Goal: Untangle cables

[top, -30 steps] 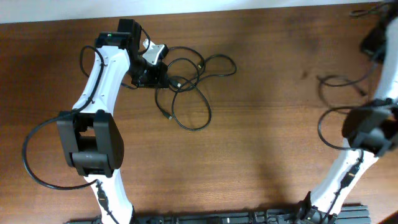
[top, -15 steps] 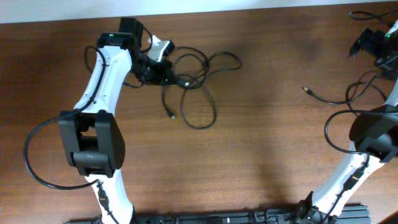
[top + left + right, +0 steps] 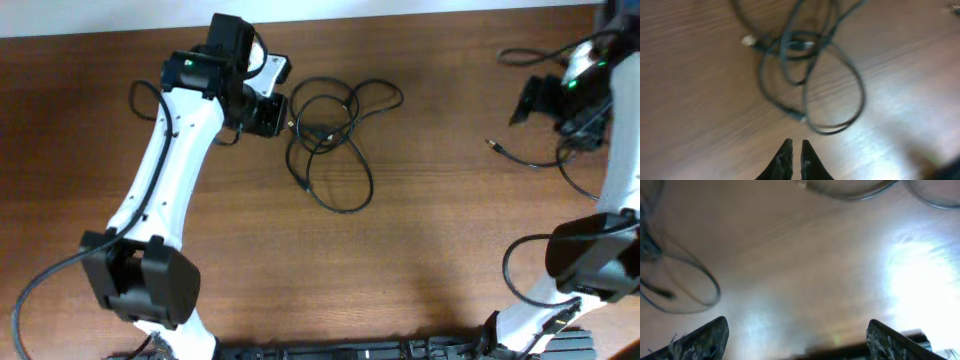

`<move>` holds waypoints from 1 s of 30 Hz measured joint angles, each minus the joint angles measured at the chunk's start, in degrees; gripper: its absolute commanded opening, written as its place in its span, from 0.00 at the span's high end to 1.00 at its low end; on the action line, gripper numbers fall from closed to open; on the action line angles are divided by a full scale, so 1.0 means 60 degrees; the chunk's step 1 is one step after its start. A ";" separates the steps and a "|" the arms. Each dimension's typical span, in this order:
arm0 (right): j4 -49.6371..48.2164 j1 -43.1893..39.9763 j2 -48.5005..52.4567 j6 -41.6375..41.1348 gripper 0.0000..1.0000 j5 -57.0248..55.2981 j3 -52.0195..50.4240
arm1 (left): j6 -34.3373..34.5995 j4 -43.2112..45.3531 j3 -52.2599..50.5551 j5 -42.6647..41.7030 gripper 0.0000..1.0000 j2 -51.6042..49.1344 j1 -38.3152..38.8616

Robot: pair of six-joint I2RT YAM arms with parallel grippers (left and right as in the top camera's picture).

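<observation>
With the tangled cables (image 3: 322, 130) lying on the surface (image 3: 430, 250) just beside the empty, pressed-together left jaws and a lone cable (image 3: 505, 152) near the spread right jaws, pulling one loop blindly risks cinching the knot or dragging the bundle.

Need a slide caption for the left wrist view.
Left pincer, shut and empty, aimed at the tangled black cables lying loose on the wooden table.

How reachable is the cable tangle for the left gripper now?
Probably yes: the left gripper sits just short of the cable tangle, only bare table between. Its jaws look shut and would need opening.
</observation>
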State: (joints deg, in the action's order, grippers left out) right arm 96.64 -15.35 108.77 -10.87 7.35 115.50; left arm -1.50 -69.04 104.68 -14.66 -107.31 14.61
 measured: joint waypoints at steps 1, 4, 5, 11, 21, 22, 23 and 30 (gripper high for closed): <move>0.0062 0.0364 -0.0004 0.0189 0.12 0.0007 -0.0492 | 0.0255 -0.0106 0.0000 0.0608 0.44 0.0098 -0.0026; -0.0561 0.2022 -0.0015 0.0594 0.01 0.0011 -0.1078 | 0.0765 -0.0171 0.0000 0.2004 0.09 0.0393 -0.0401; -0.1096 0.2758 -0.0015 0.0685 0.01 0.0011 -0.1111 | 0.0969 -0.0175 0.0000 0.2277 0.05 0.0455 -0.0674; -0.3402 0.6051 0.0244 0.0696 0.01 0.0015 -0.1158 | 0.1341 -0.0353 0.0000 0.2561 0.01 0.0477 -0.1581; -0.5759 0.8579 0.3140 0.0018 0.10 0.0011 -0.1162 | 0.1373 -0.0357 0.0000 0.2590 0.01 0.0477 -0.2116; -0.5785 0.8684 0.3413 0.0015 0.14 0.0015 -0.1162 | 0.1373 -0.0361 0.0000 0.2594 0.01 0.0477 -0.2120; -0.5792 0.8710 0.3610 0.0011 0.18 0.0011 -0.1166 | 0.1373 -0.0361 0.0000 0.2594 0.01 0.0477 -0.2120; -0.5748 0.8699 0.4156 -0.0430 0.96 0.0007 -0.1166 | 0.1373 -0.0368 0.0000 0.2594 0.02 0.0477 -0.2116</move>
State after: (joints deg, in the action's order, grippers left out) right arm 62.15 36.84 133.71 -13.45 7.40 108.51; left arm 6.74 -71.24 104.68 0.91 -104.44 1.91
